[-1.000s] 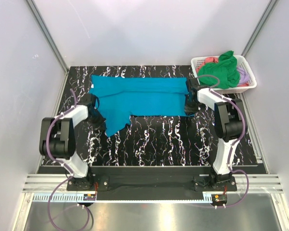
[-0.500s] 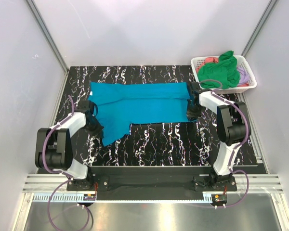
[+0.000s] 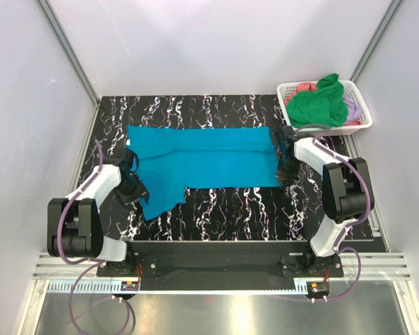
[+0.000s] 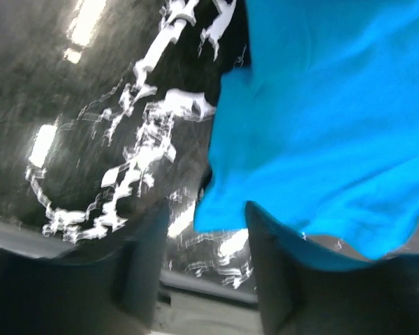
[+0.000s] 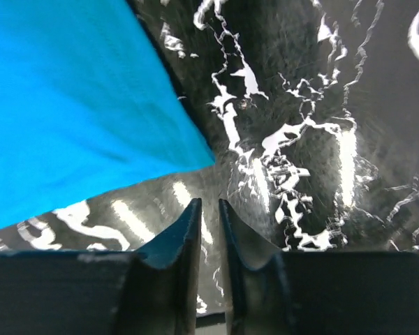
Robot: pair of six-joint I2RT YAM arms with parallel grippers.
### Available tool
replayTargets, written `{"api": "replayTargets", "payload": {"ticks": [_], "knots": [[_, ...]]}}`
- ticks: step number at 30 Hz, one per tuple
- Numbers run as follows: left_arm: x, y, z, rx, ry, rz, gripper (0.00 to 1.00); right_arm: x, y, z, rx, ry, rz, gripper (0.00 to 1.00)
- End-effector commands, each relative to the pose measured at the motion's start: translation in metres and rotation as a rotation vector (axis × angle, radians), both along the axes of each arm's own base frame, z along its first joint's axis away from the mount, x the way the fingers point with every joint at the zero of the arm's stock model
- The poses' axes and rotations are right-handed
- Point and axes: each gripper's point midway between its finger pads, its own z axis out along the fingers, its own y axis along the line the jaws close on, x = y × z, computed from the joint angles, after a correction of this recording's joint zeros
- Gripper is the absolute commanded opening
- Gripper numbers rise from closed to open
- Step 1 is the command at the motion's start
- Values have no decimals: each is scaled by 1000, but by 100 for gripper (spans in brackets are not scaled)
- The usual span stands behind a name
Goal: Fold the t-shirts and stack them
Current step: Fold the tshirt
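Just teal-blue t-shirt point(image 4: 321, 125) edge beside parted left fingers point(image 4: 272, 279).

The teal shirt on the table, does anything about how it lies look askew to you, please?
Yes. The teal shirt lies mostly flat, but its near-left corner sticks out as a loose flap toward the left tool, breaking the otherwise straight near edge.

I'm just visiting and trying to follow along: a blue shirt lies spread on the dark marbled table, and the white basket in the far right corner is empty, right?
Not quite. The blue shirt does lie spread on the dark marbled table, and the white basket is in the far right corner, but it is not empty: the top view shows a green shirt heaped in it, with pink and lilac cloth beside.
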Motion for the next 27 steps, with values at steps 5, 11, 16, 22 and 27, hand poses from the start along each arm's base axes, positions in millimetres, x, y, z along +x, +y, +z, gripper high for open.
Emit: {"api": "replayTargets", "payload": {"ticks": [5, 11, 16, 22, 27], "knots": [[99, 8, 100, 26, -322, 9, 62, 83, 29, 86, 102, -271, 125, 35], [221, 39, 101, 70, -508, -10, 63, 160, 70, 89, 223, -358, 286, 37], [261, 60, 73, 48, -473, -44, 64, 207, 76, 87, 255, -400, 310, 42], [319, 55, 78, 21, -600, -202, 65, 240, 78, 48, 291, -374, 323, 40], [319, 41, 49, -55, -534, -255, 62, 230, 62, 18, 239, -316, 294, 31]]}}
